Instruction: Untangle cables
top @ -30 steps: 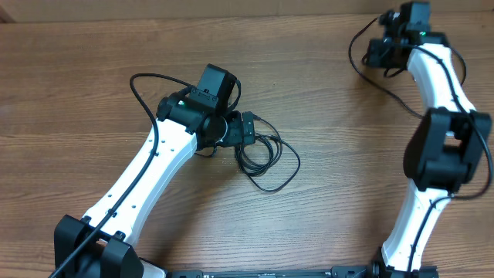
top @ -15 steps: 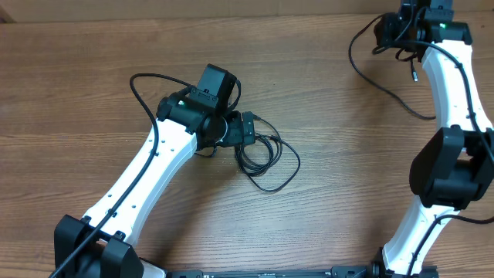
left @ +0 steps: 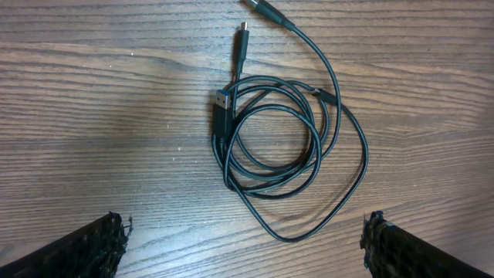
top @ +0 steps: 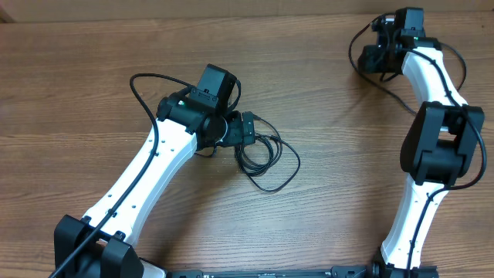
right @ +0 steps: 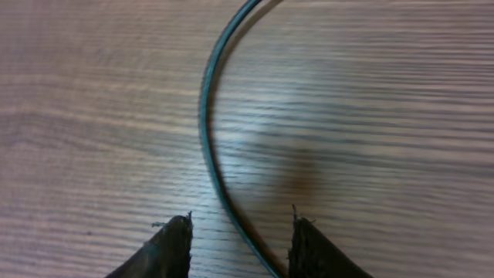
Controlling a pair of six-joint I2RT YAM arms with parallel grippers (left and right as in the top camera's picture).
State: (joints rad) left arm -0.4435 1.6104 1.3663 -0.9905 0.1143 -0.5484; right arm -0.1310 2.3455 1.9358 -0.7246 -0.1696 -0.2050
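Untangling seems partly done. One lone cable (right: 207,131), thin, smooth and rubbery, curves over the wood-grain bench (left: 77,116) at one o'clock, lying loose between the part-open jaws of the right gripper (right: 241,243). The coiled cables (left: 270,147) lie at bench centre under the wide-open, empty left gripper (left: 247,245). The likely next move is for the right one to pinch its single strand.

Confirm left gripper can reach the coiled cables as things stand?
Probably yes: the left gripper hangs open right above the coiled cables, which lie flat on the table, nothing between them.
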